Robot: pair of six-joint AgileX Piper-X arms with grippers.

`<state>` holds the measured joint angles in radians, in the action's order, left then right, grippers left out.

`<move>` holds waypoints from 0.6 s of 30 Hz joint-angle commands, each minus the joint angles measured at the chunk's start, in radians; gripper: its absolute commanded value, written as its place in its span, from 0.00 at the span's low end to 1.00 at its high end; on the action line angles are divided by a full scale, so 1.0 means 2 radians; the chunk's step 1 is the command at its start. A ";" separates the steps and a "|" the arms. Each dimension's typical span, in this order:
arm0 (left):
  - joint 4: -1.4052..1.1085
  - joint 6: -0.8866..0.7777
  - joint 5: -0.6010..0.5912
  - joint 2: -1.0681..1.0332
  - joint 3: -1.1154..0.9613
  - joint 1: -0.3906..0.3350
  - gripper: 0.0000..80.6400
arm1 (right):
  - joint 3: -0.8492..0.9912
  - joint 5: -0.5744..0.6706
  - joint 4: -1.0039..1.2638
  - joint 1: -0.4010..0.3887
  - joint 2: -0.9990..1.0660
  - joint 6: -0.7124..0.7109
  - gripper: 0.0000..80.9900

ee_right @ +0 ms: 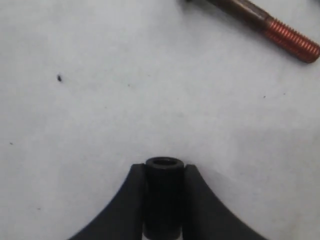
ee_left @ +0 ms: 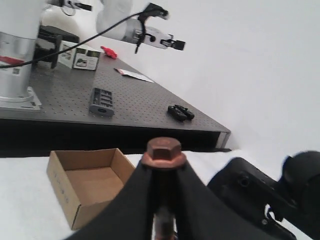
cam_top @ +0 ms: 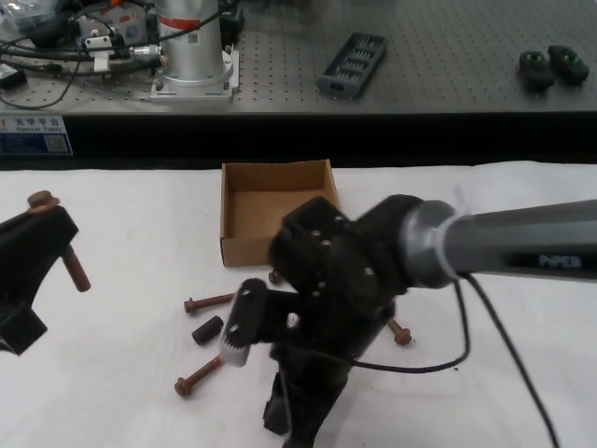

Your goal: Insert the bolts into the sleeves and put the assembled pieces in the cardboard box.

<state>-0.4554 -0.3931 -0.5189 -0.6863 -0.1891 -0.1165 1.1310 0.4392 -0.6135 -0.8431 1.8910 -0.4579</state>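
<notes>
At the bench's left edge my left gripper (cam_top: 58, 238) is shut on a rusty bolt (cam_top: 63, 245). Its hex head (ee_left: 163, 150) sticks out past the black fingertips of the left gripper (ee_left: 163, 175). My right gripper (ee_right: 164, 172) is shut on a short black sleeve (ee_right: 164, 197), held just above the white cloth. The right arm (cam_top: 354, 271) hangs low in the middle, in front of the open cardboard box (cam_top: 233, 250). Loose bolts (cam_top: 207, 302) (cam_top: 198, 375) (cam_top: 399, 330) and another black sleeve (cam_top: 207, 329) lie on the cloth. One bolt's threaded end (ee_right: 287, 37) lies beyond the held sleeve.
A white cloth (cam_top: 112, 373) covers the work area. Behind it is a perforated bench with a metal column base (cam_top: 193, 56), cables, a grey rack (cam_top: 353, 63) and two small black parts (cam_top: 553, 65). The box (ee_left: 85, 185) looks empty inside.
</notes>
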 commanded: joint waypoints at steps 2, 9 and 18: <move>-0.062 -0.045 0.052 -0.018 0.009 0.000 0.01 | -0.021 0.040 0.028 0.015 -0.039 0.021 0.05; -0.217 -0.121 0.052 -0.144 0.006 -0.014 0.01 | -0.164 0.145 0.229 0.068 -0.202 0.140 0.05; -0.289 -0.144 0.059 -0.302 -0.076 -0.140 0.01 | -0.346 0.178 0.631 0.095 -0.256 0.335 0.05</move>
<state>-0.9711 -0.6601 -0.4066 -1.2473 -0.2892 -0.3508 0.4918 0.7778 0.4455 -0.6611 1.3798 0.1361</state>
